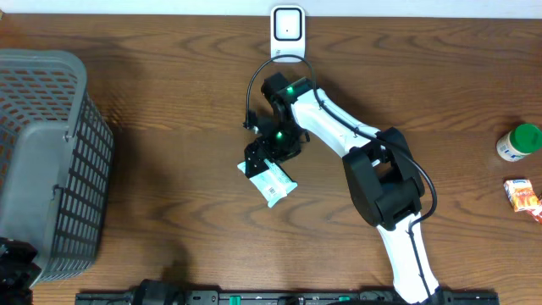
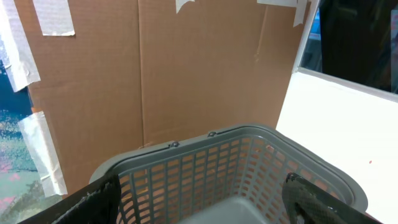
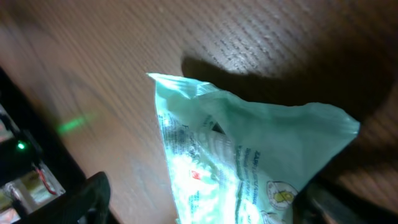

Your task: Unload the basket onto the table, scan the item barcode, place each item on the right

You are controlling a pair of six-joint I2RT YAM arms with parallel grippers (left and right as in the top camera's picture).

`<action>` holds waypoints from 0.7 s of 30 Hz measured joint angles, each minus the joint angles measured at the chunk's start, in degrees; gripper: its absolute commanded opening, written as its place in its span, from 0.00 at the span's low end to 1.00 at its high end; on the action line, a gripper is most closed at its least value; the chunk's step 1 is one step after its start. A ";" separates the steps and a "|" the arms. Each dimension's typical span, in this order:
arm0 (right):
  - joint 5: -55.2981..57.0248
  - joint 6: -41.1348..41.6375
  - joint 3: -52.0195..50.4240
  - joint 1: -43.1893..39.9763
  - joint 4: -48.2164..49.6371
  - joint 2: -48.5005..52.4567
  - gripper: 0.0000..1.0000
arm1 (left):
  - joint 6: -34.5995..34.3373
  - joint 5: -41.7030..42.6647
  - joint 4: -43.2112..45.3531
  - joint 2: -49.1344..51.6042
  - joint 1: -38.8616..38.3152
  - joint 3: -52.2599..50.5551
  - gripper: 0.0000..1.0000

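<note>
The item is a pale green and white packet (image 1: 273,184) lying flat on the wooden table, some way in front of the white scanner (image 1: 288,32) at the table's far edge. My right gripper (image 1: 264,161) hangs just over the packet's far end. In the right wrist view the packet (image 3: 249,155) lies between the two dark fingers, and the gripper (image 3: 211,205) is open, its left finger clear of the packet. No barcode is readable. My left gripper (image 2: 199,202) is open and empty above the grey basket (image 2: 249,134).
The grey mesh basket (image 1: 42,161) fills the left side of the table. A green-capped bottle (image 1: 518,141) and a small orange packet (image 1: 523,195) lie at the right edge. Brown cardboard stands behind the basket.
</note>
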 measured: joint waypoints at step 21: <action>-12.17 -3.82 1.36 -1.95 -14.64 2.27 0.01 | 0.00 -0.02 -4.66 0.00 -0.02 0.00 0.83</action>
